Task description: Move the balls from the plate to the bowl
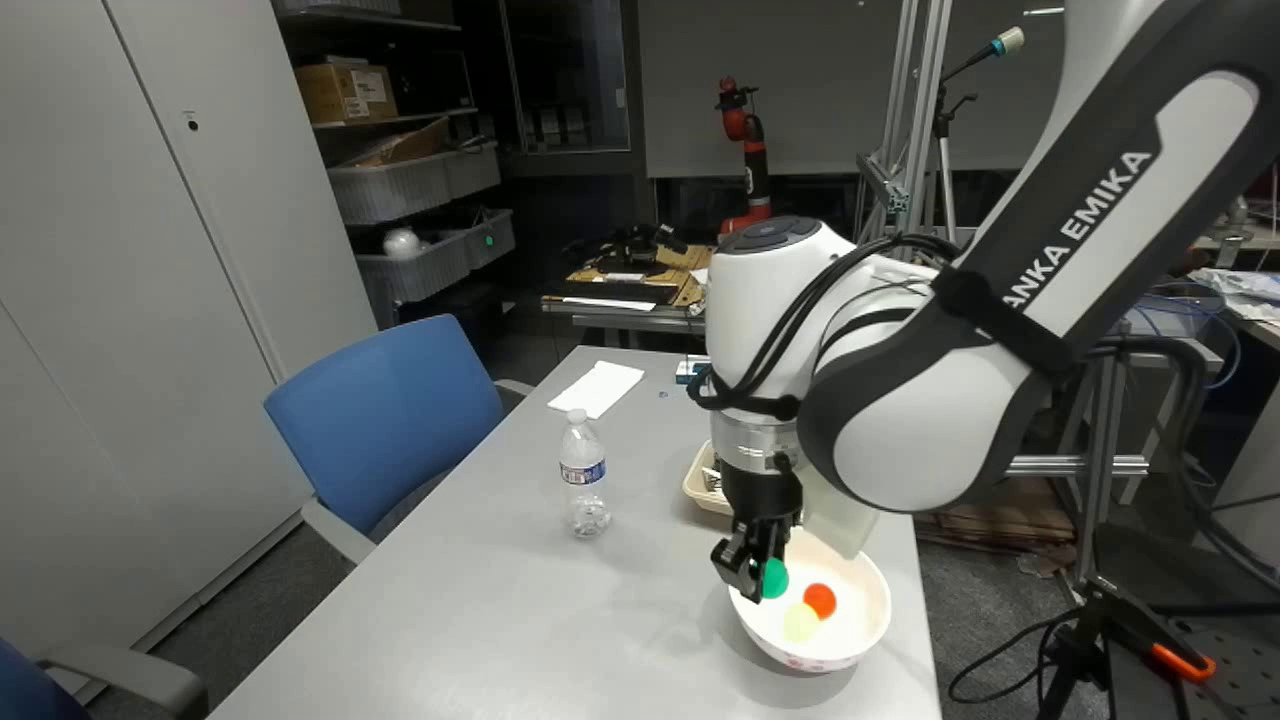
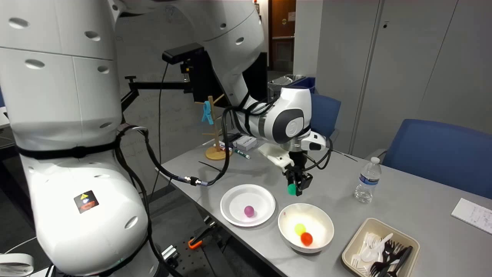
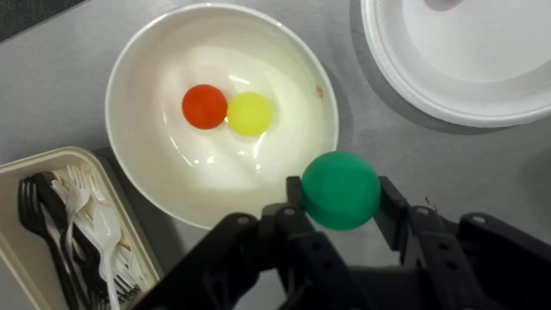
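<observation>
Black gripper has its fingers partway apart, pinching a smooth green ball from both sides above the grey table; lower down's the glossy round white bowl, red-orange ball and yellow ball touching inside; just beside that, a round white plate with finely ridged rim, pinkish ball on it; on the bowl's other side, a cream rectangular tray of black and white cutlery; farther off, a clear water bottle, upright.
</observation>
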`<state>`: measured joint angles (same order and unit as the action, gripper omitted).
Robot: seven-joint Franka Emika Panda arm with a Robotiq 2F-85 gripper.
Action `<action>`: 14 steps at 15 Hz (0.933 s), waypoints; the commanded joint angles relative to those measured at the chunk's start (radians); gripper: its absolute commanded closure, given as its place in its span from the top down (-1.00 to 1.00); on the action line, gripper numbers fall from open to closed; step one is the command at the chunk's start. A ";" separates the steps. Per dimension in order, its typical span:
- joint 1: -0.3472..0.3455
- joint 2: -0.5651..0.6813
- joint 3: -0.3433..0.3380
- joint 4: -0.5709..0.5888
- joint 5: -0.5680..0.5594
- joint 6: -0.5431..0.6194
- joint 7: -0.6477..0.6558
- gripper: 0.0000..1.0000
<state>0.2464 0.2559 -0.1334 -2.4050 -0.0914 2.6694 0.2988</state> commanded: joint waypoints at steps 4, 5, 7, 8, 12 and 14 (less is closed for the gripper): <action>-0.081 -0.007 0.034 -0.002 -0.016 -0.002 -0.013 -0.13; -0.081 -0.007 0.035 -0.002 -0.016 -0.002 -0.013 -0.13; -0.084 0.003 0.039 0.001 -0.016 0.005 -0.013 -0.63; -0.087 0.013 0.037 0.004 -0.016 0.014 -0.010 -0.63; -0.118 0.055 0.026 0.011 -0.004 0.042 -0.011 -0.63; -0.135 0.080 0.025 0.011 0.006 0.063 -0.015 -0.63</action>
<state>0.1453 0.2940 -0.1176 -2.4047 -0.0910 2.6911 0.2781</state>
